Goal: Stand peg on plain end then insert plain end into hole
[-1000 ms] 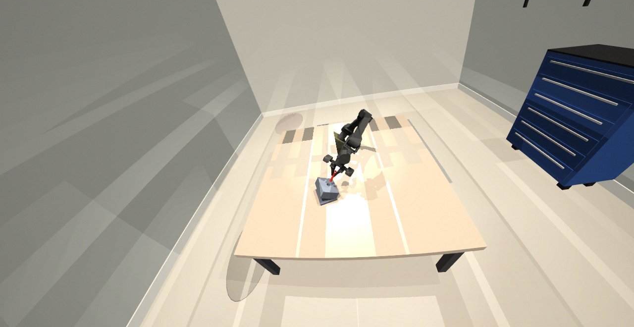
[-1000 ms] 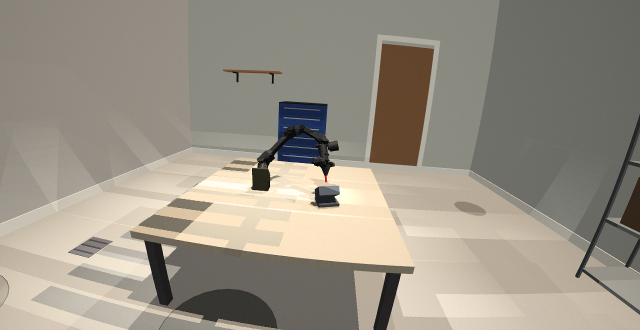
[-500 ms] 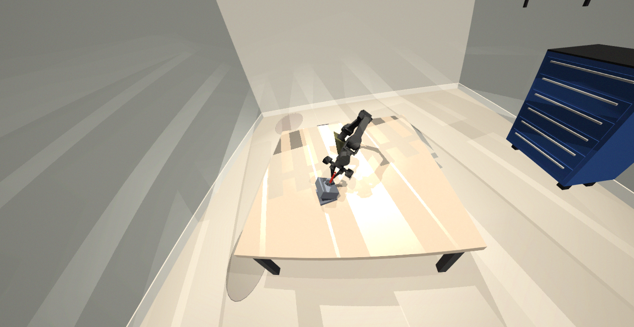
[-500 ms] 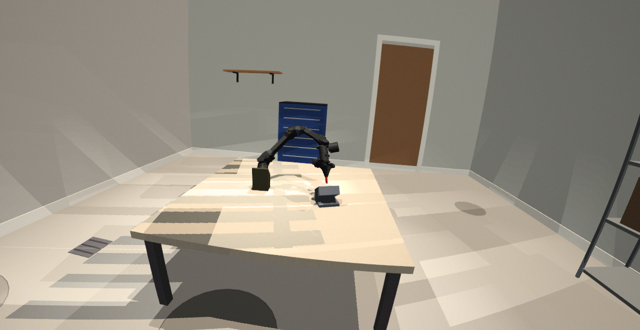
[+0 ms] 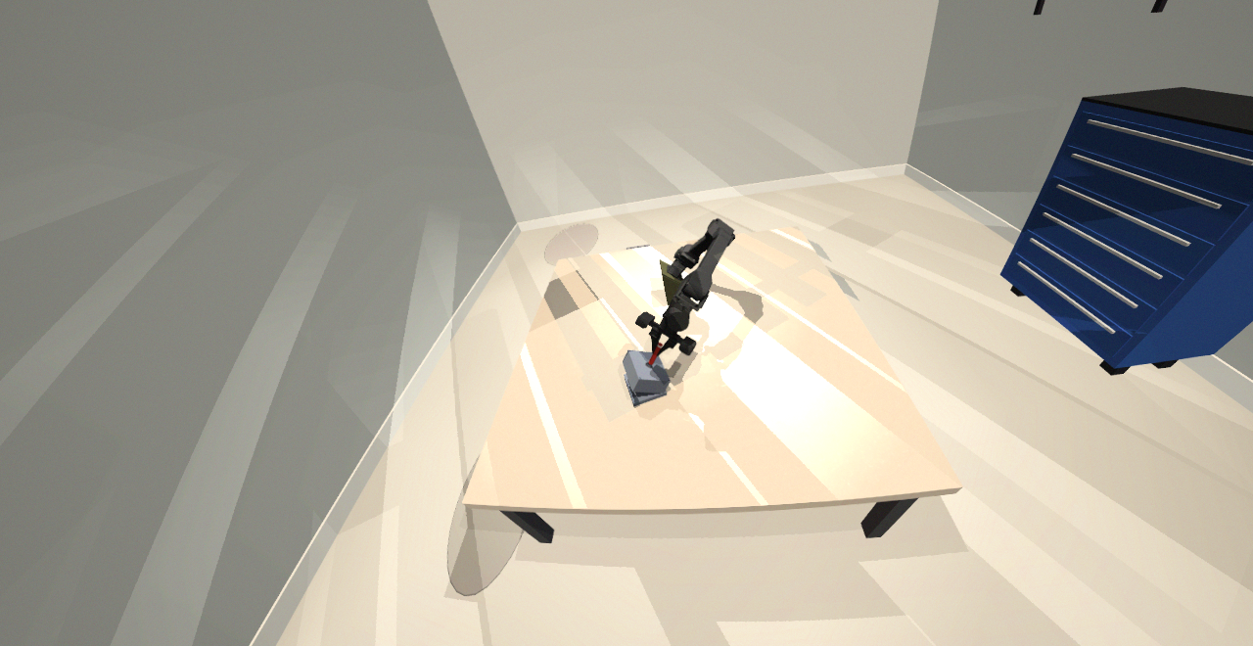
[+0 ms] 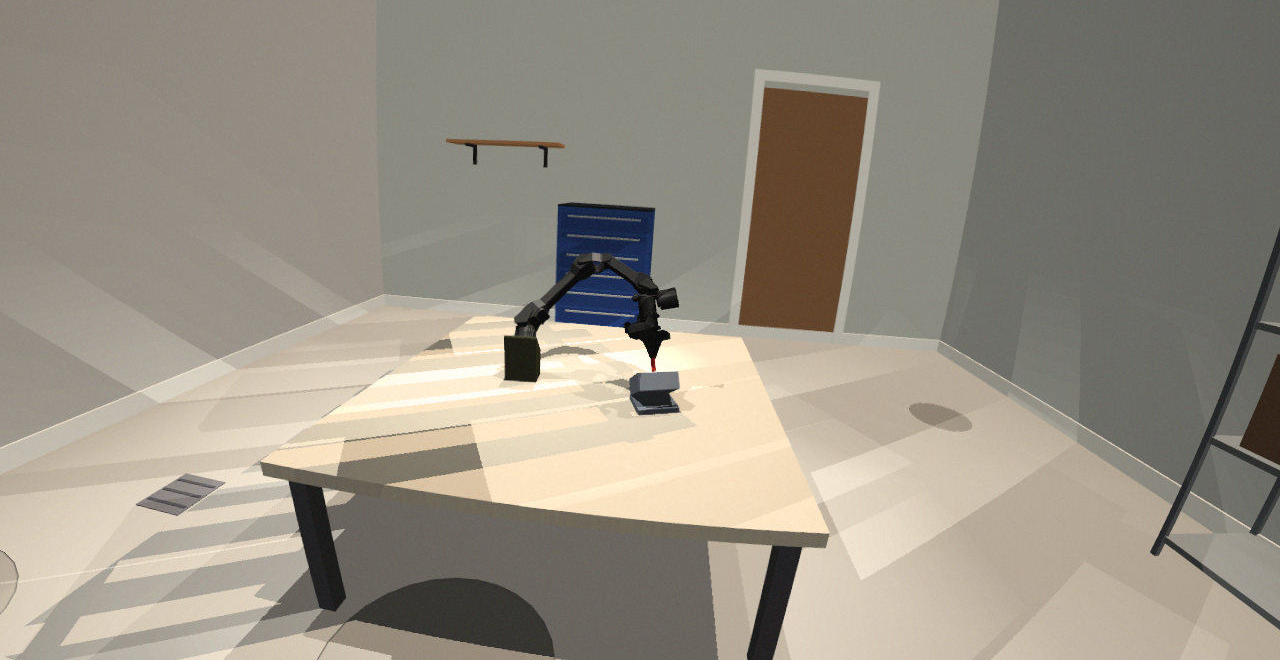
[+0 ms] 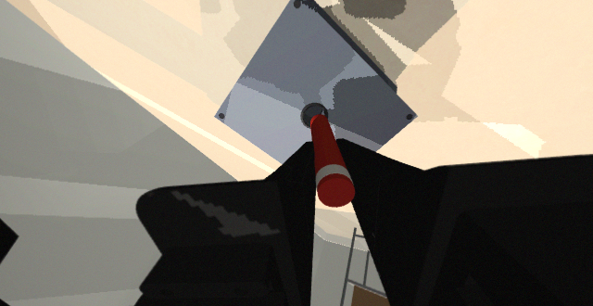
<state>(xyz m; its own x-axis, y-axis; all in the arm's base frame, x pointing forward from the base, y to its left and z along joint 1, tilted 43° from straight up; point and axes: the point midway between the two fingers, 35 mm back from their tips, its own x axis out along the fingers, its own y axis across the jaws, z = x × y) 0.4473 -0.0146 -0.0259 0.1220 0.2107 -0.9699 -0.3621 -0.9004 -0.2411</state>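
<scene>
Above the sloped panel [image 5: 643, 369] [image 6: 656, 382] [image 7: 296, 70], gripper [image 5: 660, 346] [image 6: 653, 356] [image 7: 324, 147] clamped on red peg [image 5: 654, 354] [image 6: 653, 364] [image 7: 326, 150], plain end at the hole; can't tell if it's in. Panel sits on pale wood table [image 5: 613, 467] [image 6: 581, 486]; blue drawer cabinet [image 5: 1112, 230] [image 6: 605, 219] and brown door [image 6: 802, 208] beyond panel in the exterior view.

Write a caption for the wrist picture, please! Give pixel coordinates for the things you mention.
The claw [image 7: 324, 147] grips the red peg [image 7: 326, 144], its plain end at the hole [image 7: 308, 115].

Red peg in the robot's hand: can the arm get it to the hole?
Probably yes: the end effector grips the peg, its plain tip is at the hole, and nothing seems between.
</scene>
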